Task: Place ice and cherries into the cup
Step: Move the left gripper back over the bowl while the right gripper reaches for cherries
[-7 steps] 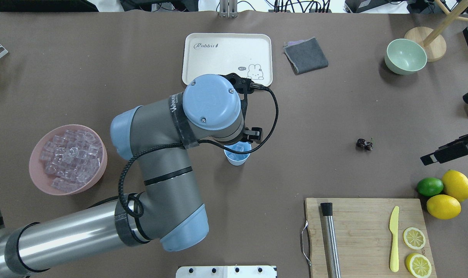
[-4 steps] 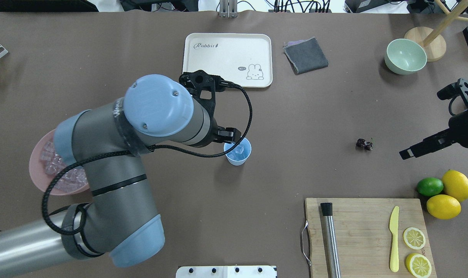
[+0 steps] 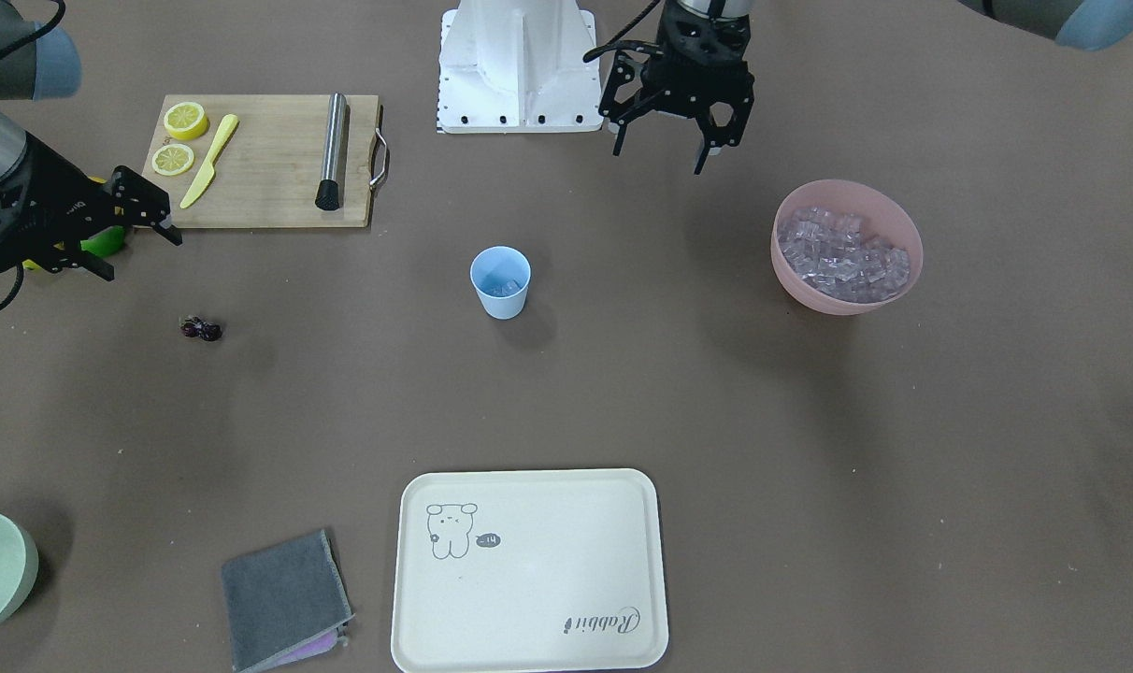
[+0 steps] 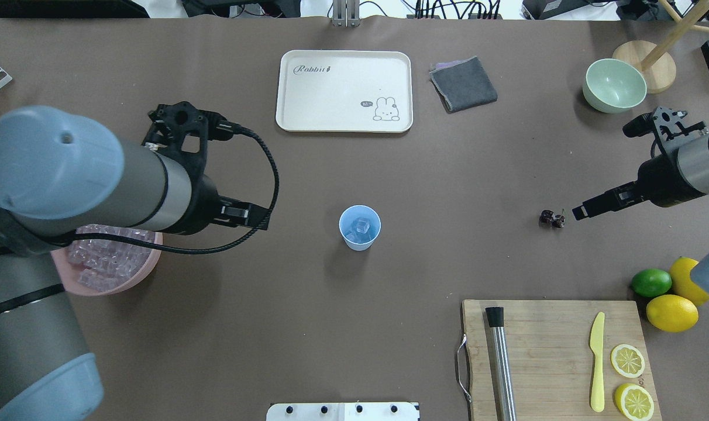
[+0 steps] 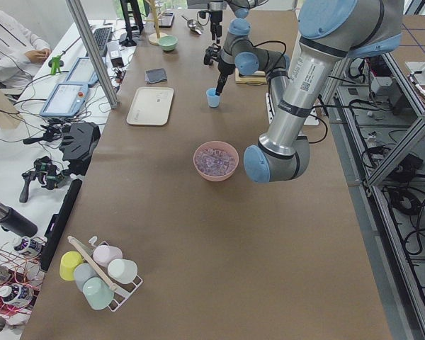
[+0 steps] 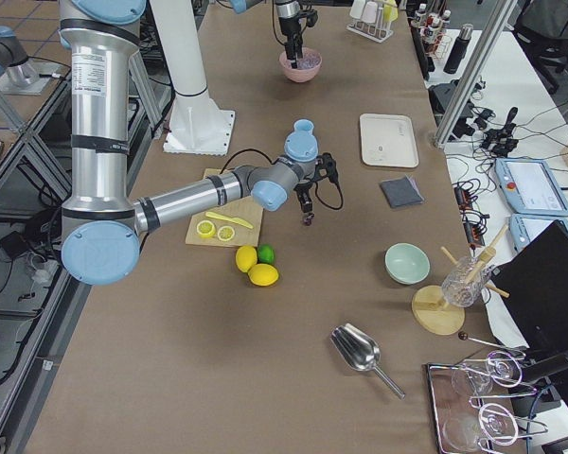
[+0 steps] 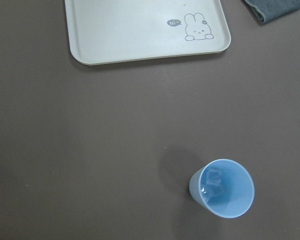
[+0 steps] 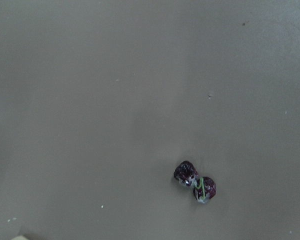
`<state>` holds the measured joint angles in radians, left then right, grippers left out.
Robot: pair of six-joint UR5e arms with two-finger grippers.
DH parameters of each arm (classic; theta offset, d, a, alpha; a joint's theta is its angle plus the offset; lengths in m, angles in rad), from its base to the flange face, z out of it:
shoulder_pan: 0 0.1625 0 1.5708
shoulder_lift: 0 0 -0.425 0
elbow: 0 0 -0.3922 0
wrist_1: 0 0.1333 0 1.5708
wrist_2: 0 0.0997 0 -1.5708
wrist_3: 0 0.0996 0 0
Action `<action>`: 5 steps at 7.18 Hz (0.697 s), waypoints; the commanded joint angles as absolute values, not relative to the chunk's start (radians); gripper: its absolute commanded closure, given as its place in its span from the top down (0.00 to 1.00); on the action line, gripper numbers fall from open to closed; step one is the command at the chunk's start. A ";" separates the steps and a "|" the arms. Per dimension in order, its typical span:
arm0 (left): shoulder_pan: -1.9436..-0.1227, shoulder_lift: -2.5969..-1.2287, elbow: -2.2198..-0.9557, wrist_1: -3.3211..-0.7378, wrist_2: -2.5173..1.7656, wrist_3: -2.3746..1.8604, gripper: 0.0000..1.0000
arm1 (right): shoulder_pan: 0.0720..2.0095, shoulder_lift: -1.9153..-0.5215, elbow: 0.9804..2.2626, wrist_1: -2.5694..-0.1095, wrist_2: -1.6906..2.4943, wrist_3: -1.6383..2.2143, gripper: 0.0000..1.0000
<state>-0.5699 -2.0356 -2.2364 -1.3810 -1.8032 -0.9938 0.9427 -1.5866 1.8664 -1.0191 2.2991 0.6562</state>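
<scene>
Cherries [image 3: 201,328] near right pincer [image 3: 143,258], side by side

Brown table [image 4: 389,280] — aluminium post [image 5: 92,51] beside.

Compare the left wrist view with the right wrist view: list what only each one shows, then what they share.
Only the left wrist view: the cup standing upright with ice inside, the tray with a rabbit drawing, and a corner of the grey cloth at the top right edge.
Only the right wrist view: the cherries, two side by side with a bit of green stem, lying on the bare surface.
Both: the brown table, and nothing else.
</scene>
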 commanded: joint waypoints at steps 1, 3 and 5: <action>-0.664 -1.906 -2.314 -1.379 -1.882 -0.873 0.96 | 0.887 -1.485 1.768 -1.020 2.185 0.663 0.98; -0.686 -1.882 -2.329 -1.379 -1.885 -0.868 0.96 | 0.821 -1.468 1.724 -1.019 2.116 0.644 0.78; -0.686 -1.881 -2.332 -1.379 -1.884 -0.870 0.97 | 0.819 -1.492 1.721 -1.020 2.115 0.560 0.62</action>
